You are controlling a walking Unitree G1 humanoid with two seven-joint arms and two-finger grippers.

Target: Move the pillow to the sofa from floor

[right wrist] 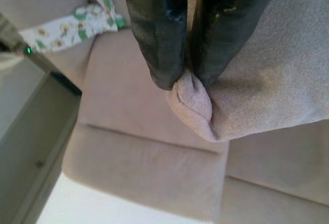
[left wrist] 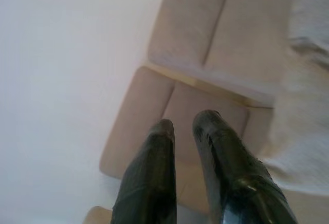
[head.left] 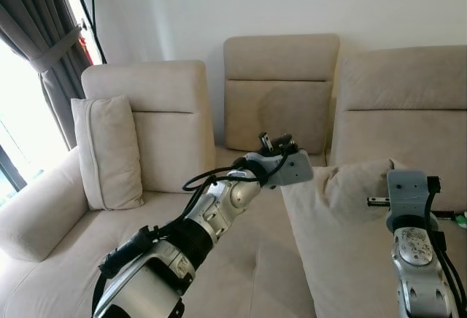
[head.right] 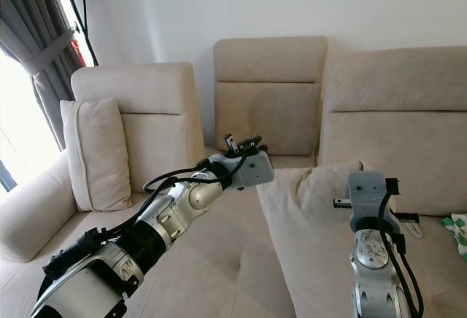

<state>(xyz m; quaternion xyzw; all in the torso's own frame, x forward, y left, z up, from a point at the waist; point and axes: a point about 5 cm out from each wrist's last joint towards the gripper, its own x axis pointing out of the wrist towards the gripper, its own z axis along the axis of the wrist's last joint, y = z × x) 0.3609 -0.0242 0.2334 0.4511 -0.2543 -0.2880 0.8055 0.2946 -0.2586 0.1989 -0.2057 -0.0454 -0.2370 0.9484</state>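
The right gripper (right wrist: 187, 80) is nearest the camera, its fingers pressed together on a bunched corner of the beige pillow (head.left: 343, 223). The pillow is held up over the seat of the sofa (head.left: 241, 274), in front of the right-hand backrest. The left gripper (left wrist: 187, 131) reaches forward just beside the pillow's upper left edge, not touching it; its fingers stand slightly apart, with nothing between them. A second cushion (head.left: 108, 152) leans upright against the left backrest, near the armrest. A green patterned cloth (right wrist: 77, 23) lies on the seat at the far right. A dark curtain (head.left: 44, 48) hangs beyond the sofa's left end.
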